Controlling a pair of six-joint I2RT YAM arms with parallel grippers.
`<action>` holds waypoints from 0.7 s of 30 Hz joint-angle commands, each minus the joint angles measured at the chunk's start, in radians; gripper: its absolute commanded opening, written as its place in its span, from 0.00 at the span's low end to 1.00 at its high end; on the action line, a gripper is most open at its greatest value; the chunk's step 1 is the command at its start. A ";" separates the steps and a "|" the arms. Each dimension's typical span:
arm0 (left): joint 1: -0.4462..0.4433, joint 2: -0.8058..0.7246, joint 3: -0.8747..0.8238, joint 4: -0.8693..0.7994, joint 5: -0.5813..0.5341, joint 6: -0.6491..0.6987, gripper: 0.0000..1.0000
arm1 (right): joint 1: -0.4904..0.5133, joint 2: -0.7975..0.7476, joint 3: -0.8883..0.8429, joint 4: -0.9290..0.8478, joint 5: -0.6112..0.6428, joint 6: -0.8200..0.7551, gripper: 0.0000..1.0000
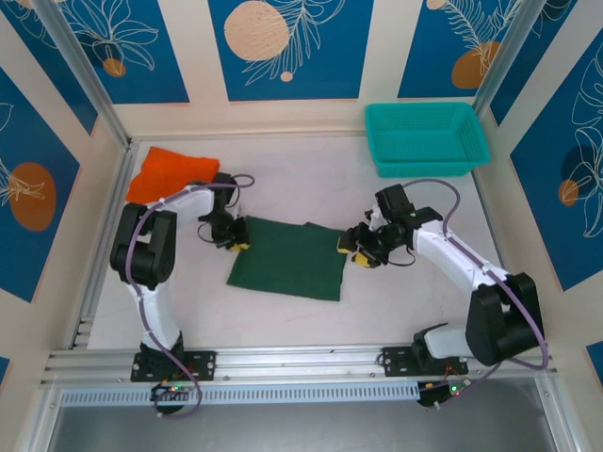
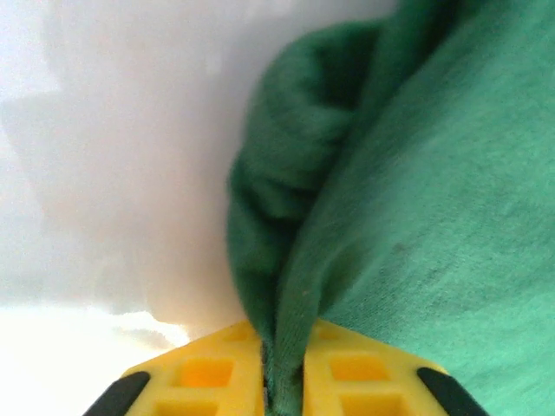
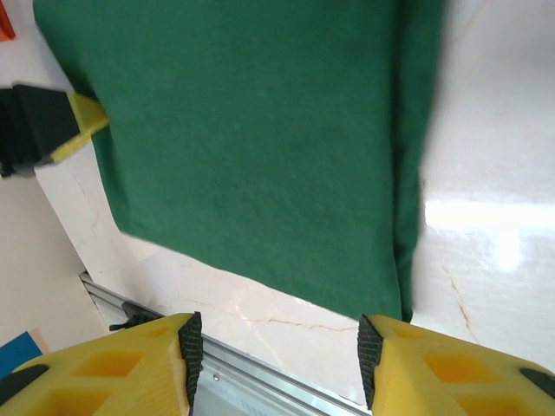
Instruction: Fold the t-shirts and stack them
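Note:
The dark green t-shirt (image 1: 287, 256) lies folded into a flat rectangle mid-table. Midway along its left edge my left gripper (image 1: 237, 236) is shut on a bunched fold of the green cloth (image 2: 286, 347), pinched between the yellow fingers (image 2: 208, 373). My right gripper (image 1: 350, 247) hovers just off the shirt's right edge, open, nothing between its pads (image 3: 189, 347); the green t-shirt (image 3: 260, 147) spreads below it, with the left gripper's yellow tip (image 3: 82, 121) at the middle of the shirt's far edge. The orange t-shirt (image 1: 170, 172) lies folded flat at the back left.
A teal mesh basket (image 1: 426, 137) stands at the back right. The aluminium rail (image 1: 301, 363) runs along the near table edge. White table (image 1: 311, 184) stretches between the shirts and the basket.

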 commanded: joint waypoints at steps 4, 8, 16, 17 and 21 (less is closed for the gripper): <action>-0.023 0.098 0.215 -0.018 -0.185 0.004 0.00 | 0.004 0.067 0.079 -0.017 -0.050 -0.068 0.51; -0.019 0.126 0.350 -0.095 -0.336 0.070 0.00 | 0.006 0.064 0.094 -0.042 -0.023 -0.060 0.51; 0.017 0.142 0.614 -0.225 -0.494 0.217 0.00 | 0.006 0.068 0.169 -0.133 0.022 -0.037 0.51; 0.021 0.151 0.650 -0.243 -0.500 0.240 0.00 | 0.006 0.070 0.172 -0.139 0.020 -0.033 0.51; 0.044 0.181 0.797 -0.315 -0.561 0.331 0.00 | 0.015 0.086 0.208 -0.193 0.018 -0.042 0.49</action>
